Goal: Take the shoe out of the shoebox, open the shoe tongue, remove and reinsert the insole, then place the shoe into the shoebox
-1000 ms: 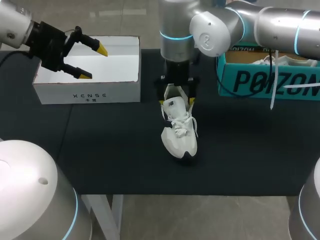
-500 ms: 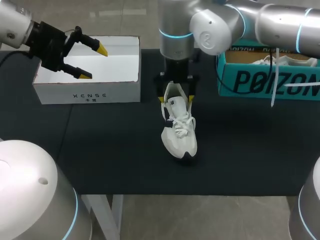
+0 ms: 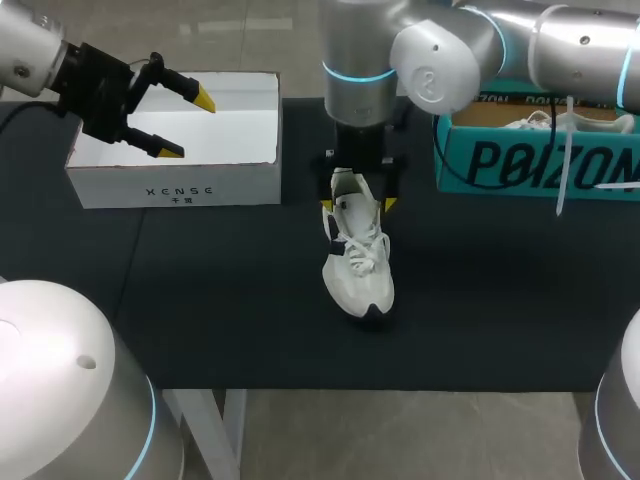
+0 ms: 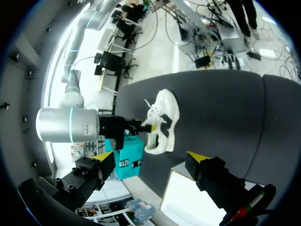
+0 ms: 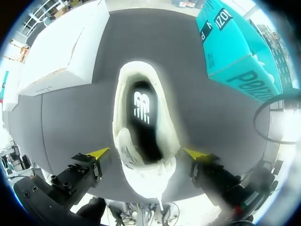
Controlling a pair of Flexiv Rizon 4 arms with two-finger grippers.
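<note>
The white sneaker [image 3: 358,262] stands on the dark tabletop [image 3: 220,300], outside the white shoebox [image 3: 180,187]. The right hand [image 3: 357,206] hangs over its heel, fingers apart, one on each side of the collar, not gripping. The dark insole [image 5: 141,110] lies inside, beneath that hand. The left hand [image 3: 187,124] hovers above the shoebox, spread and empty.

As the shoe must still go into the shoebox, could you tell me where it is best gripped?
Grip the shoe across its collar, coming straight down from above: it stands on its sole with the opening upward, and it is narrow there. The open right gripper straddles that spot, one finger on each side.
</note>
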